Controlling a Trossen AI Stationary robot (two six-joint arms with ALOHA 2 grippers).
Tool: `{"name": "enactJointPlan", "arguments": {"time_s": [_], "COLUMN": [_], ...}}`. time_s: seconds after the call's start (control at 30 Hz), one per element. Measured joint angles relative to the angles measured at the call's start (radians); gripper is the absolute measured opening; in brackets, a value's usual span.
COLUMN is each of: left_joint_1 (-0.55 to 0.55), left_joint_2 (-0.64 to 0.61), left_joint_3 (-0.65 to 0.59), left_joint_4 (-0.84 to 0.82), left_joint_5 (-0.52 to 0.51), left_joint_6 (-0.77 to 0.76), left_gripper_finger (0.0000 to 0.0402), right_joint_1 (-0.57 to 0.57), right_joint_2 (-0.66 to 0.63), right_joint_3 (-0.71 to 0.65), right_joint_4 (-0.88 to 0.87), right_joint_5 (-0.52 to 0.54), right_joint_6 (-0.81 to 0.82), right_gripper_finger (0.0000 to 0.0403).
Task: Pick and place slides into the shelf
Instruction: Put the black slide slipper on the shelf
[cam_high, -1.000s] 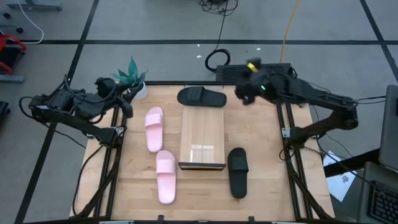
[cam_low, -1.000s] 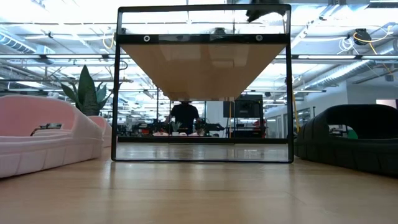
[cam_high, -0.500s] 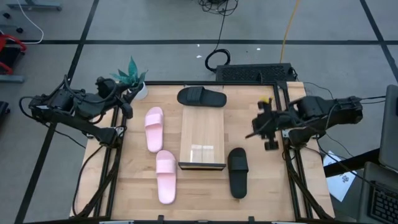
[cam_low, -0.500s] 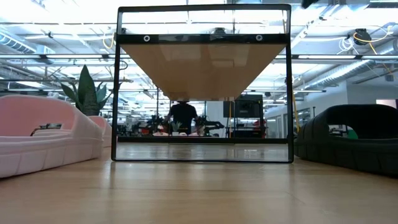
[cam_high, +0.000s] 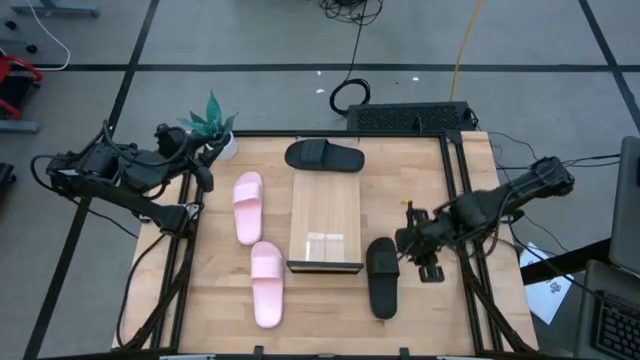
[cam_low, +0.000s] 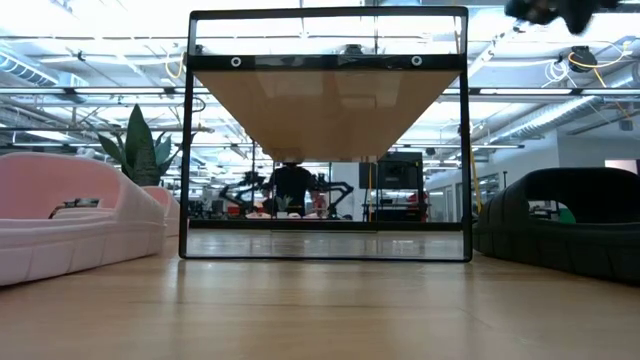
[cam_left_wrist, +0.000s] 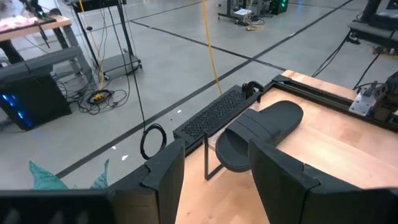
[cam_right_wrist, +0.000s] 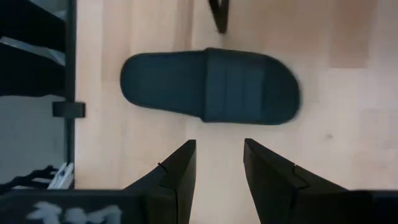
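The shelf (cam_high: 325, 222), a low rack of light wood slats, stands mid-table; in the low view its dark frame (cam_low: 327, 135) fills the middle. One black slide (cam_high: 324, 156) lies on its sole by the far edge and also shows in the left wrist view (cam_left_wrist: 261, 134). The other black slide (cam_high: 382, 277) lies right of the shelf. Two pink slides (cam_high: 246, 206) (cam_high: 266, 283) lie left of it. My right gripper (cam_high: 412, 245) hovers open just right of the near black slide (cam_right_wrist: 211, 86), pointing down. My left gripper (cam_high: 197, 170) waits open at the table's left edge.
A small potted plant (cam_high: 210, 125) stands at the far left corner, close to my left gripper. A black mesh-panelled box and cables lie on the floor beyond the far edge. Bare wood shows between the shelf and the right rail (cam_high: 455, 215).
My right gripper has swung from above the table's far edge toward the near edge, then left toward the near black slide, tipping to point down at the table. It now shows at the top right of the low view. Slides, shelf and left arm have kept still.
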Motion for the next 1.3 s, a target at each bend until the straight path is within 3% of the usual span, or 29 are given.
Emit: {"name": "enactJointPlan", "arguments": {"time_s": [0.4, 0.8, 1.3], "left_joint_1": [0.0, 0.0, 0.0], "left_joint_2": [0.0, 0.0, 0.0], "left_joint_3": [0.0, 0.0, 0.0], "left_joint_4": [0.0, 0.0, 0.0], "left_joint_5": [0.0, 0.0, -0.001], "left_joint_6": [0.107, 0.11, 0.208], "left_gripper_finger": [0.0182, 0.0182, 0.0182], "right_joint_1": [0.065, 0.064, 0.088], "right_joint_2": [-0.011, -0.008, 0.044], "right_joint_3": [-0.268, -0.384, -0.399], "right_joint_4": [0.428, 0.476, 0.492], "right_joint_5": [0.005, 0.063, 0.081], "right_joint_6": [0.182, 0.181, 0.281], "right_gripper_finger": [0.0125, 0.0125, 0.0126]}}
